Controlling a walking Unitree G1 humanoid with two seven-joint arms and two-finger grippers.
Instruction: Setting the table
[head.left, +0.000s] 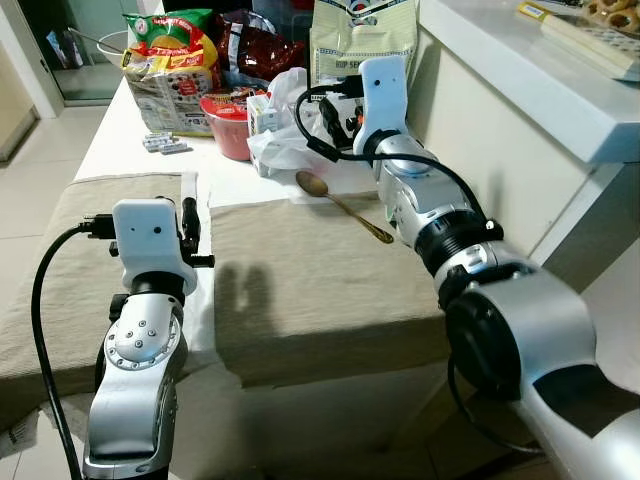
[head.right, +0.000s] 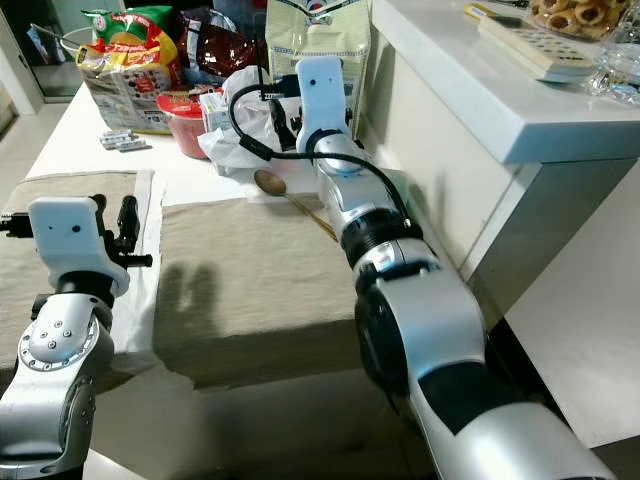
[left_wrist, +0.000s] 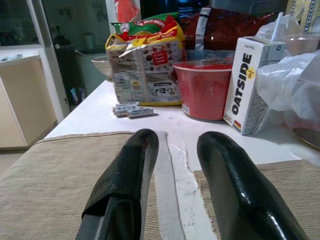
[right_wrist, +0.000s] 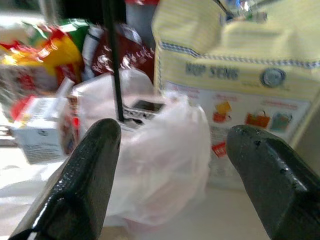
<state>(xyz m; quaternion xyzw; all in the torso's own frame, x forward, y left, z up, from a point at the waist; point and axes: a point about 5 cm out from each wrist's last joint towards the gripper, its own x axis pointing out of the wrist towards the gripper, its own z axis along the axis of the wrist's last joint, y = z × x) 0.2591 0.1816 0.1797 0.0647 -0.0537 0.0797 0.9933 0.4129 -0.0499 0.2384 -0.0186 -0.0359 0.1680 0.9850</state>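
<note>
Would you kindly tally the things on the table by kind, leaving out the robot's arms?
Placemats: 2
Spoon: 1
Red bowl: 1
Drink carton: 1
Plastic bag: 1
Food bags: 4
Total of these: 10

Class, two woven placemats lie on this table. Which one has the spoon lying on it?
The placemat on the robot's right, below the right gripper. The spoon lies across its far edge; the other placemat on the left carries none.
</note>
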